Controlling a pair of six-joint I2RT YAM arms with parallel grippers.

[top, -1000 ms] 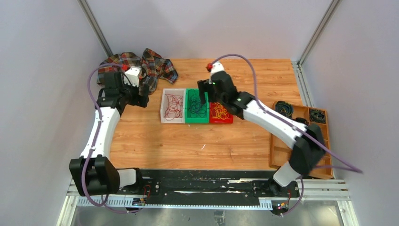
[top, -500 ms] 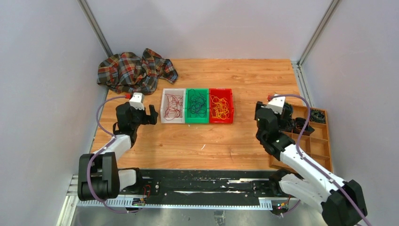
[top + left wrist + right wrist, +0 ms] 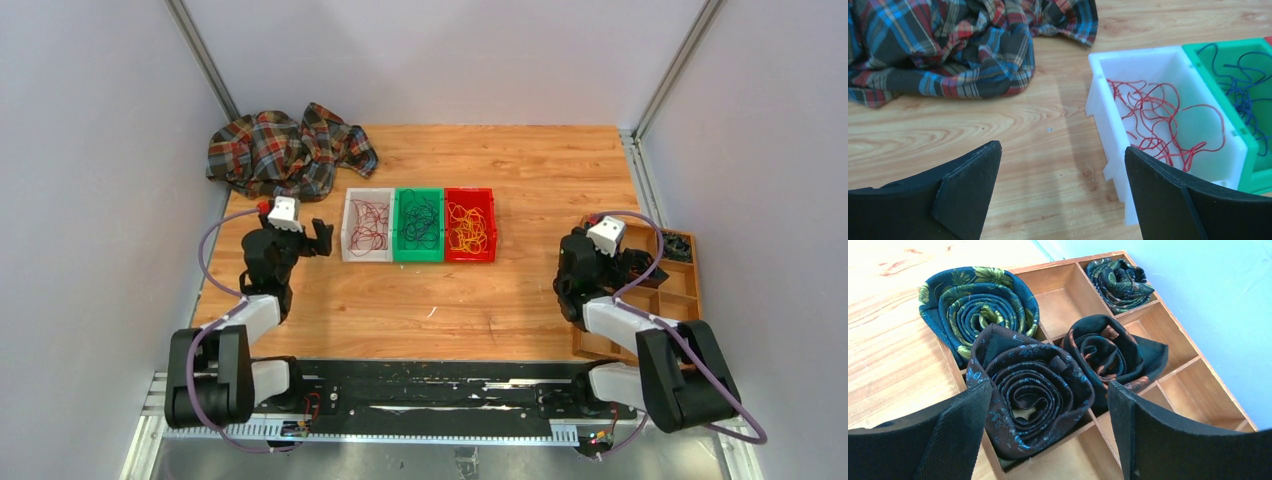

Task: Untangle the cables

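Three small bins stand side by side in the table's middle. The white bin (image 3: pixel 350 225) holds dark red cables (image 3: pixel 368 226), the green bin (image 3: pixel 418 254) holds dark cables (image 3: pixel 419 222), the red bin (image 3: pixel 470 256) holds yellow-orange cables (image 3: pixel 467 229). In the left wrist view the red cables (image 3: pixel 1160 120) lie loose in the white bin (image 3: pixel 1108 125). My left gripper (image 3: pixel 318 238) is open and empty, just left of the white bin (image 3: pixel 1063 165). My right gripper (image 3: pixel 625 268) is open and empty over the wooden tray (image 3: pixel 1048 400).
A crumpled plaid cloth (image 3: pixel 285 148) lies at the back left and also shows in the left wrist view (image 3: pixel 943 45). A wooden compartment tray (image 3: pixel 690 300) at the right edge holds several rolled dark ties (image 3: pixel 1023 385).
The right arm has pulled back from the bins toward the near edge. The right arm left the green bin and folded down over the wooden tray. The left arm lowered beside the white bin.
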